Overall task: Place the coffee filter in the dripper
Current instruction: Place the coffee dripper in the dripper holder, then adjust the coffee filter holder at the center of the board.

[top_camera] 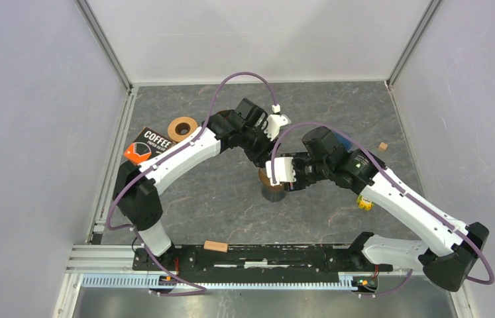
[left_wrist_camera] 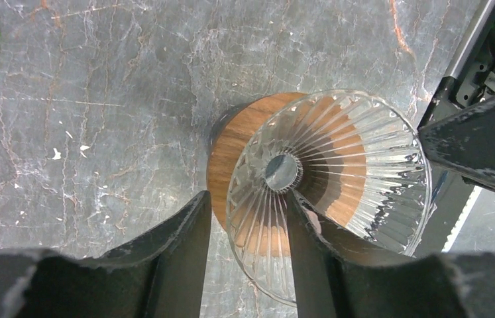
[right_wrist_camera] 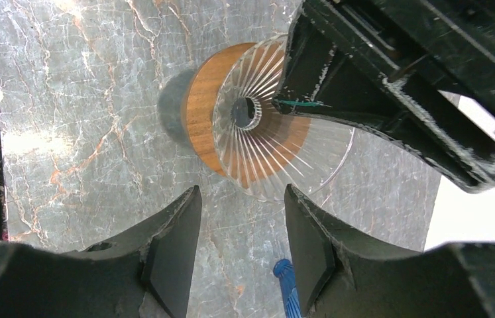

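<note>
Dripper (top_camera: 273, 184) stands on its disc base (left_wrist_camera: 231, 152) at the middle of the table (top_camera: 218, 199). The left gripper (left_wrist_camera: 248, 205) is over it from behind-left, one finger outside the rim and one over the bowl, and the right gripper (right_wrist_camera: 242, 199) is close at its right side. Filter packet (top_camera: 146, 144) lies well off to the back left, a ring (top_camera: 182, 128) just beside its back right edge. Right of the dripper lie a toy piece (top_camera: 364, 203) by the right arm and a small block (top_camera: 382, 146) further back; another block (top_camera: 216, 246) sits on the front rail (top_camera: 264, 255).
</note>
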You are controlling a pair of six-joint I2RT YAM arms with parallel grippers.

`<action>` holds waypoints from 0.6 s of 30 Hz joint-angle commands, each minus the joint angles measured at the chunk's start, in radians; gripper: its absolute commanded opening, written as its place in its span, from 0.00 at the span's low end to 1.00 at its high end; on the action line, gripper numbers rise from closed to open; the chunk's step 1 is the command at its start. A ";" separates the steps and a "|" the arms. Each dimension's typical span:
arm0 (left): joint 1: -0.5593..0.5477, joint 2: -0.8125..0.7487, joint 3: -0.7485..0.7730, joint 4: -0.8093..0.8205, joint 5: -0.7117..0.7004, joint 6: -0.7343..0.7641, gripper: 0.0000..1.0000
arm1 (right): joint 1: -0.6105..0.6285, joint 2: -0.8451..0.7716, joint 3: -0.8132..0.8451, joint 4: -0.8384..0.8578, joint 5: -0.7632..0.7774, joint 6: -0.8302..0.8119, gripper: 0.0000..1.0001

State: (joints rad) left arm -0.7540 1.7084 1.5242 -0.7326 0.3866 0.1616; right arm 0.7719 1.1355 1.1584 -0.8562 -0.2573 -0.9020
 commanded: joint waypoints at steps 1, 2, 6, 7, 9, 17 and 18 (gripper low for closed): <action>0.002 -0.026 0.059 -0.008 0.005 0.019 0.54 | -0.013 -0.021 -0.008 -0.003 -0.038 0.003 0.56; 0.002 -0.025 0.066 -0.008 0.003 0.019 0.56 | -0.016 -0.022 -0.009 -0.004 -0.041 0.002 0.56; 0.002 -0.031 0.091 -0.008 0.002 0.024 0.65 | -0.028 -0.036 -0.014 -0.006 -0.041 0.000 0.56; 0.002 -0.034 0.096 -0.008 -0.003 0.024 0.67 | -0.032 -0.042 -0.017 -0.006 -0.041 0.000 0.56; 0.004 -0.044 0.104 -0.008 -0.007 0.029 0.72 | -0.042 -0.053 -0.021 -0.005 -0.043 0.001 0.56; 0.181 -0.152 0.115 -0.027 0.058 -0.065 0.79 | -0.148 -0.129 -0.057 0.055 -0.096 0.067 0.57; 0.223 -0.170 0.112 -0.035 0.073 -0.081 0.79 | -0.161 -0.136 -0.058 0.071 -0.098 0.086 0.57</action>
State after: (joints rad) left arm -0.6769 1.6539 1.5913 -0.7555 0.4061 0.1581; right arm 0.6537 1.0431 1.1133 -0.8581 -0.3161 -0.8776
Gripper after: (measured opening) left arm 0.788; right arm 0.566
